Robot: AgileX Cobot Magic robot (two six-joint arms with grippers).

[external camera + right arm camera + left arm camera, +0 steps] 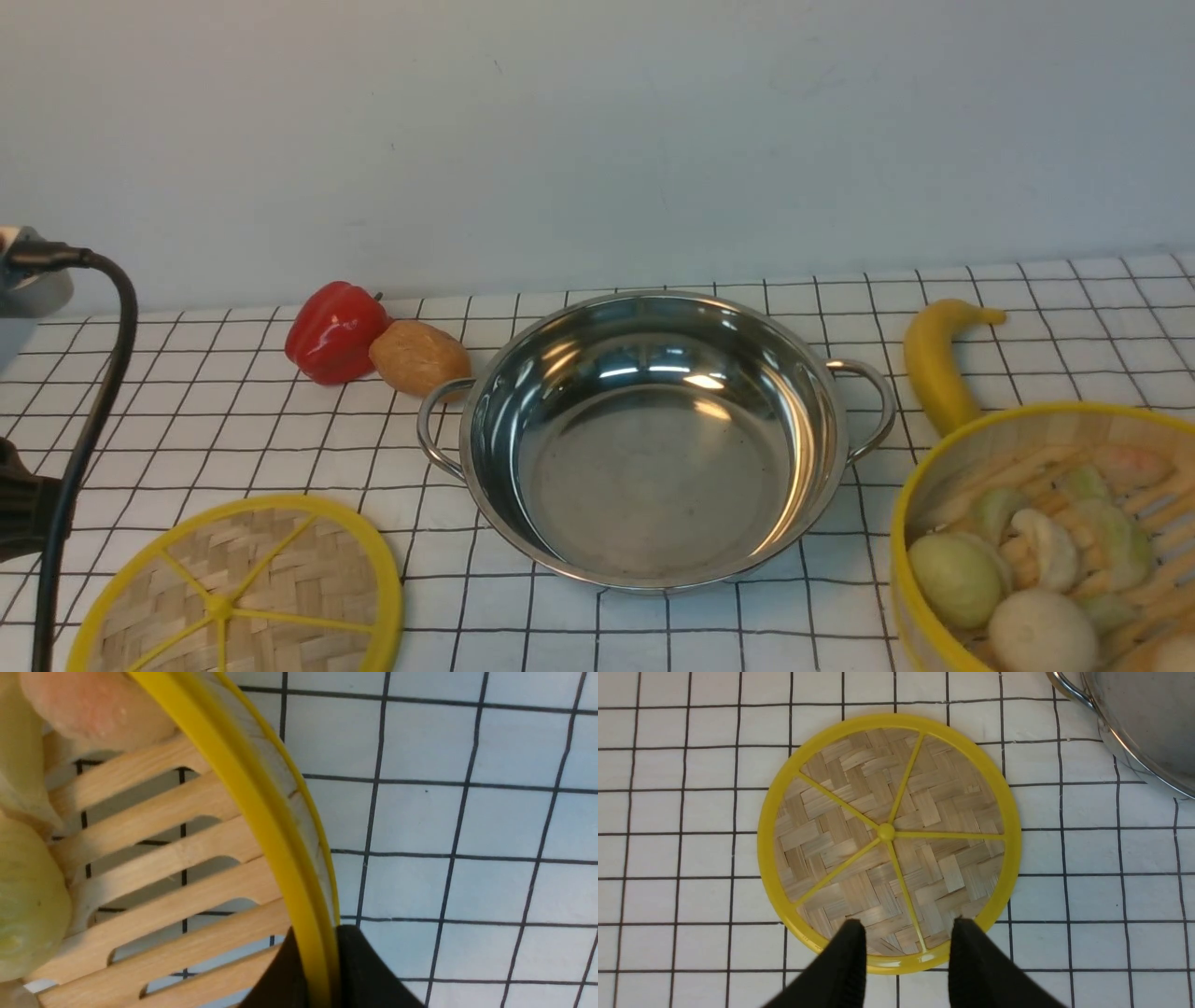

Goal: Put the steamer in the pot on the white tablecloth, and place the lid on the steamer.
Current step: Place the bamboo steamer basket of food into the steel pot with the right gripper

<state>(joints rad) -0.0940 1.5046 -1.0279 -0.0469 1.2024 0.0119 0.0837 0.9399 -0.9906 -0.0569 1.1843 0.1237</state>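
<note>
The shiny pot [653, 439] stands empty in the middle of the white tablecloth [233, 439]. The woven lid [238, 597] lies flat at the front left. Seen in the left wrist view, my left gripper [908, 926] hangs open over the near edge of the lid [887, 835], its fingers apart and holding nothing. The steamer [980, 457], with toy dumplings and buns inside, is at the front right. My right gripper [317, 938] is shut on the yellow-rimmed wall of the steamer [252, 802], one finger inside and one outside. I cannot tell whether the steamer rests on the cloth.
A red pepper [331, 331] and a brown potato-like toy [420, 357] lie just left of the pot's left handle. A banana [938, 359] lies right of the pot, behind the steamer. A black cable [84, 420] hangs at the left edge. A plain wall closes the back.
</note>
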